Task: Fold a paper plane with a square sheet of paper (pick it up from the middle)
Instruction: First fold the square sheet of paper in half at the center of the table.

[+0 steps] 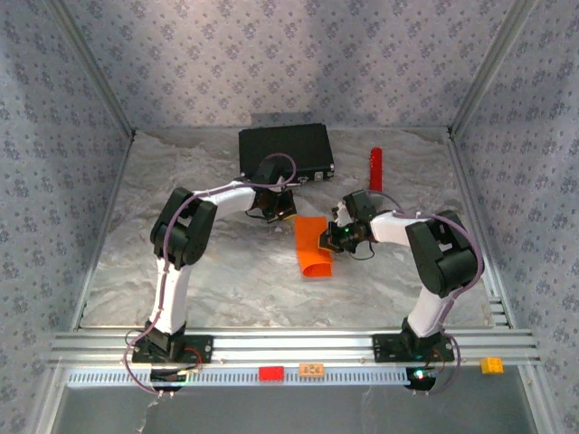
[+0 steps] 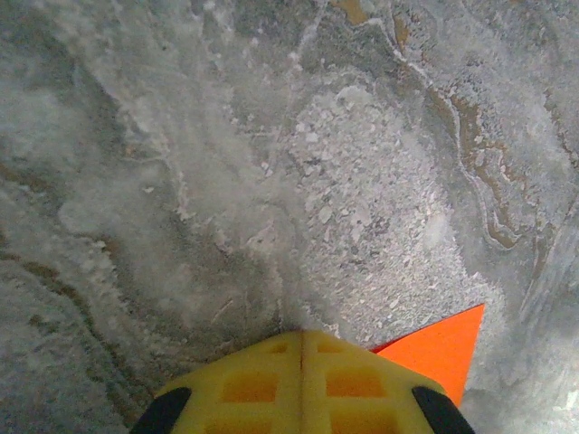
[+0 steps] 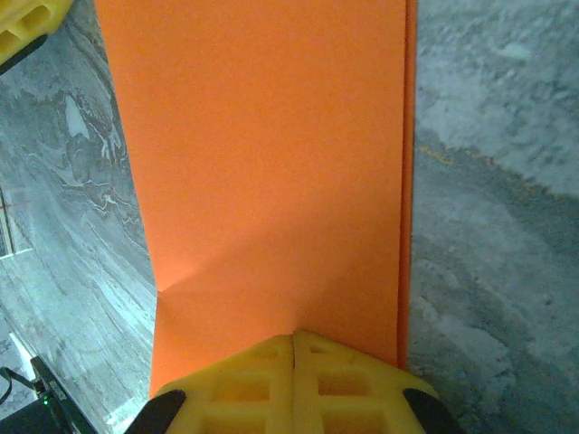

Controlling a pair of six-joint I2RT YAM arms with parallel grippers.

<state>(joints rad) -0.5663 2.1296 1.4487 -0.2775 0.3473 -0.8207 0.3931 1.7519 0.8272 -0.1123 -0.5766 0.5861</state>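
The square sheet of paper (image 1: 312,244) is bright orange and lies folded in half on the marbled table between my two grippers. In the right wrist view the paper (image 3: 271,163) shows two layers along its right edge and a small kink on its left edge. My right gripper (image 3: 294,336) is shut, its yellow tips resting on the near end of the paper; I cannot tell whether they pinch it. My left gripper (image 2: 301,333) is shut and empty, its tips down on the bare table just beside a corner of the paper (image 2: 443,348). From above, the left gripper (image 1: 279,212) is at the paper's far left corner and the right gripper (image 1: 333,237) at its right side.
A black case (image 1: 285,149) lies at the back of the table behind the left arm. A red cylinder (image 1: 375,168) lies at the back right. Small red (image 1: 270,372), orange (image 1: 312,369) and yellow (image 1: 491,365) bricks sit on the front rail. Patterned walls enclose three sides.
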